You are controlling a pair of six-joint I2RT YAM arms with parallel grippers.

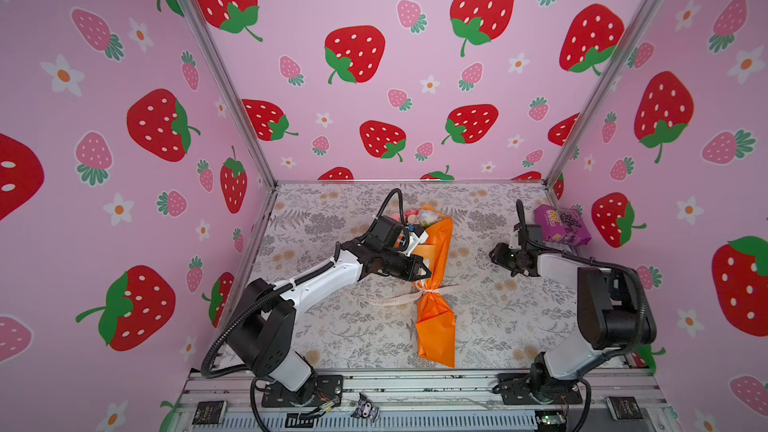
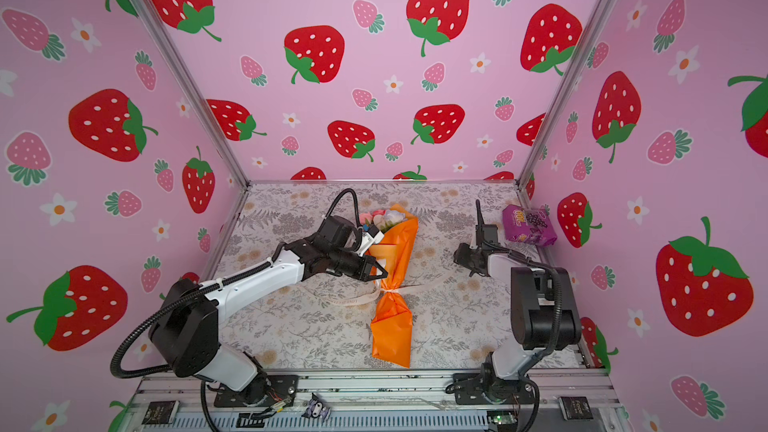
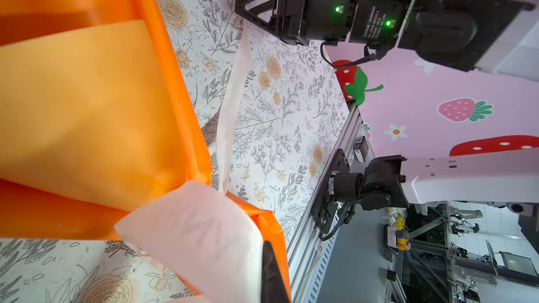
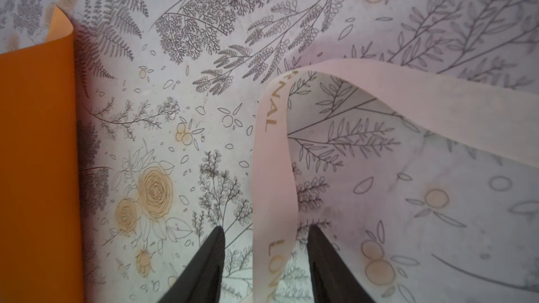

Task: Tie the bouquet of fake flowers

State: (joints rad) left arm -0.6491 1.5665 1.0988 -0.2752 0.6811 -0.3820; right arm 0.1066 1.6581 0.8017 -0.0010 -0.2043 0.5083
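The bouquet of fake flowers point(image 1: 436, 317) point(image 2: 392, 326) lies along the middle of the table in both top views. Orange paper wraps it, and pink and white blooms point(image 1: 419, 216) show at its far end. A cream ribbon point(image 1: 390, 300) point(image 3: 233, 97) is cinched round its waist, with tails running left and right. My left gripper point(image 1: 428, 274) point(image 2: 384, 274) point(image 3: 267, 257) hangs just above the knot, shut on a loop of ribbon. My right gripper point(image 1: 494, 253) point(image 2: 457, 253) point(image 4: 266, 228) is open to the right of the bouquet. The right ribbon tail point(image 4: 274, 170) passes loosely between its fingers.
A purple snack packet point(image 1: 561, 226) point(image 2: 528, 226) lies at the back right corner behind the right arm. Strawberry-print walls close in the table on three sides. A metal rail point(image 3: 335, 153) runs along the front edge, where both arm bases are bolted.
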